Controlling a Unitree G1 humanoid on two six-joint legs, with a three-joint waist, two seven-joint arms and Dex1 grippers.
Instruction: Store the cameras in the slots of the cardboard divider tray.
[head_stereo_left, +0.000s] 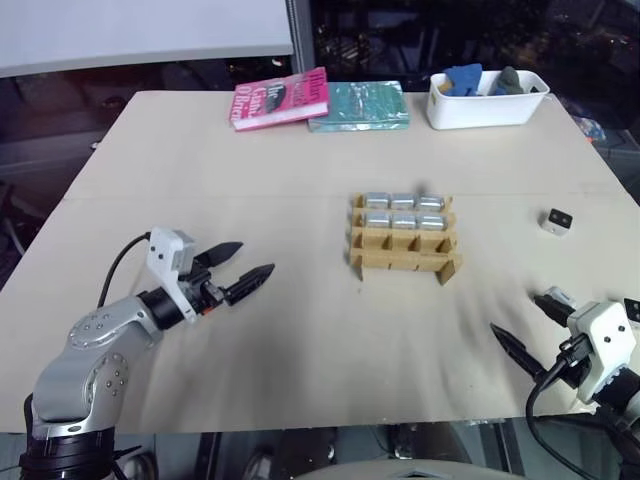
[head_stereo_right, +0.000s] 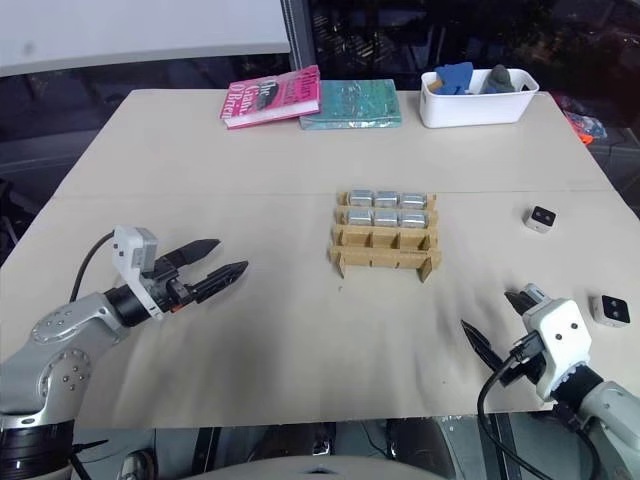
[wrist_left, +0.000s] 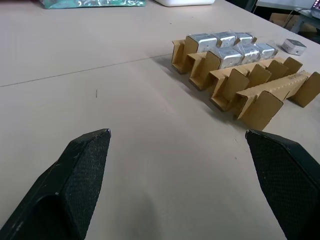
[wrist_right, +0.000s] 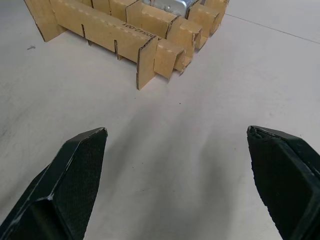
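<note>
Both grippers' fingers are spread wide and empty. Bring your right gripper (head_stereo_right: 497, 330) over the loose camera (head_stereo_right: 609, 309) just beside its fingers, then fill the tray (head_stereo_right: 385, 255).

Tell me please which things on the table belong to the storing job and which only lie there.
Belong to the job:
- cardboard divider tray
- six stored cameras in its two far rows
- three loose cameras on the right

Only lying there:
- pink book
- teal book
- white bin holding blue and grey items
</note>
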